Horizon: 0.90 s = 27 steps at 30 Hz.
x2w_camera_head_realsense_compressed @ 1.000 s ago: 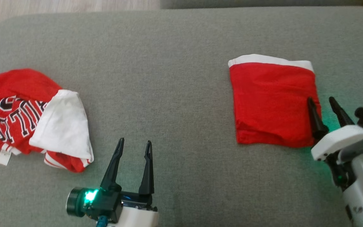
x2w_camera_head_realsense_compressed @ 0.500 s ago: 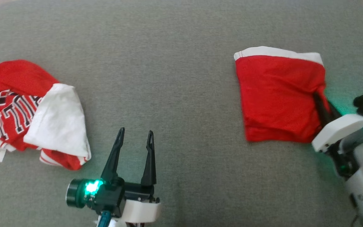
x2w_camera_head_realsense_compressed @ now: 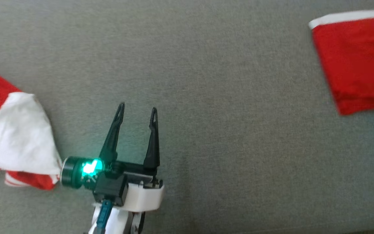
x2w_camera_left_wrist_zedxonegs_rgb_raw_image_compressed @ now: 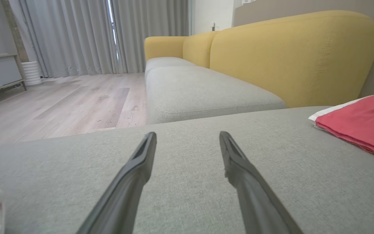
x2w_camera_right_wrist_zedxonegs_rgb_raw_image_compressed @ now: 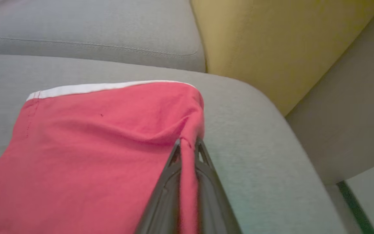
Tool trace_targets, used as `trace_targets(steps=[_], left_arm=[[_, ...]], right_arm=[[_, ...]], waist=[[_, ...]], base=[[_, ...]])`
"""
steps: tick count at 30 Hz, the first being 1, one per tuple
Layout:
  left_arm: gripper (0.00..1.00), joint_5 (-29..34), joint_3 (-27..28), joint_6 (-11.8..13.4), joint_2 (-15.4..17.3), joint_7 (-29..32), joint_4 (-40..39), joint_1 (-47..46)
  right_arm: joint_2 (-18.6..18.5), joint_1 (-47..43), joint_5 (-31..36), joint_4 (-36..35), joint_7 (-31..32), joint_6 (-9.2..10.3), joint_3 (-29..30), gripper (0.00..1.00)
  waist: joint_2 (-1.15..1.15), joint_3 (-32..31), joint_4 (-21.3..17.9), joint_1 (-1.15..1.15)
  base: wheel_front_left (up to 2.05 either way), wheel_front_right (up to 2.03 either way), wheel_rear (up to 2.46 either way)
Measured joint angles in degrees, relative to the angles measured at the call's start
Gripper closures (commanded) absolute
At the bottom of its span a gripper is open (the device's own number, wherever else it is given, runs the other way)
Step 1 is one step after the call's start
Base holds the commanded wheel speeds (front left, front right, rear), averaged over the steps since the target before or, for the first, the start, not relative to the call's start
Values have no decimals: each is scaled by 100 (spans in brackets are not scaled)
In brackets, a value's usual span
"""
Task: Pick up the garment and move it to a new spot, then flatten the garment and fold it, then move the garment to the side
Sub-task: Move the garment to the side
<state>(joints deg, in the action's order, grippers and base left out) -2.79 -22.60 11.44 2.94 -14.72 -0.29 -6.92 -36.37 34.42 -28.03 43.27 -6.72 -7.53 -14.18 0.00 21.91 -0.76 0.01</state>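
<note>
The folded red garment point(x2w_camera_head_realsense_compressed: 355, 61) with a white trim lies on the grey couch seat point(x2w_camera_head_realsense_compressed: 206, 97) at the head view's upper right edge. In the right wrist view my right gripper point(x2w_camera_right_wrist_zedxonegs_rgb_raw_image_compressed: 187, 146) is shut on the right edge of the folded red garment point(x2w_camera_right_wrist_zedxonegs_rgb_raw_image_compressed: 102, 146), pinching a ridge of cloth between its fingers. My left gripper point(x2w_camera_head_realsense_compressed: 136, 110) stands open above bare cushion at the lower middle, with nothing between its fingers point(x2w_camera_left_wrist_zedxonegs_rgb_raw_image_compressed: 141, 159). The garment point(x2w_camera_left_wrist_zedxonegs_rgb_raw_image_compressed: 365, 120) also shows at the right of the left wrist view.
A crumpled red and white jersey point(x2w_camera_head_realsense_compressed: 15, 143) with lettering lies at the left edge, close to my left wrist. A yellow couch back point(x2w_camera_left_wrist_zedxonegs_rgb_raw_image_compressed: 291, 55) rises behind the seat, and a wooden floor point(x2w_camera_left_wrist_zedxonegs_rgb_raw_image_compressed: 60, 100) lies beyond.
The head camera has shifted, so the whole scene slid. My right gripper went from open beside the folded garment to shut on its right edge. The left gripper stays open.
</note>
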Motion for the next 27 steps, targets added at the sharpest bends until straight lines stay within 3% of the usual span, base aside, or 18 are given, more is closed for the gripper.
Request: trace_targets(steps=[5, 9, 10, 11, 12, 19, 22, 27], left_arm=[[0, 45, -5, -97, -1, 0, -12, -194], [0, 90, -5, -142, -4, 0, -13, -250], [0, 94, -2, -143, -2, 0, -13, -256], [0, 94, -2, -143, -2, 0, -12, -265], [0, 94, 0, -144, -3, 0, -11, -275], [0, 67, 13, -137, -3, 0, 29, -309], [0, 59, 31, -126, -5, 0, 45, -260], [0, -66, 48, -9, -4, 0, 181, 91]], right_arm=[[-321, 392, 523, 132, -94, 0, 135, 100], [-335, 571, 853, 185, -43, 0, 214, 96], [-330, 595, 1036, 205, -42, 0, 237, 87], [-316, 610, 1187, 246, -48, 0, 341, 67], [-289, 628, 1337, 301, -85, 0, 472, 2], [226, 598, 2792, 495, -269, 0, 1597, 0], [768, 414, 3093, 220, -397, 0, 1923, 0], [1752, -463, 2965, -253, -536, 0, 1938, 0]], waist=[[0, 273, -151, 1], [0, 379, -238, 0], [0, 390, -247, 0], [0, 390, -248, 0], [0, 379, -247, 0], [0, 114, -177, -1], [0, -89, -130, -1], [0, -547, -11, -2]], base=[[0, 0, 0], [0, 0, 0], [0, 0, 0], [0, 0, 0], [0, 0, 0], [0, 0, 0], [0, 0, 0], [0, 0, 0]])
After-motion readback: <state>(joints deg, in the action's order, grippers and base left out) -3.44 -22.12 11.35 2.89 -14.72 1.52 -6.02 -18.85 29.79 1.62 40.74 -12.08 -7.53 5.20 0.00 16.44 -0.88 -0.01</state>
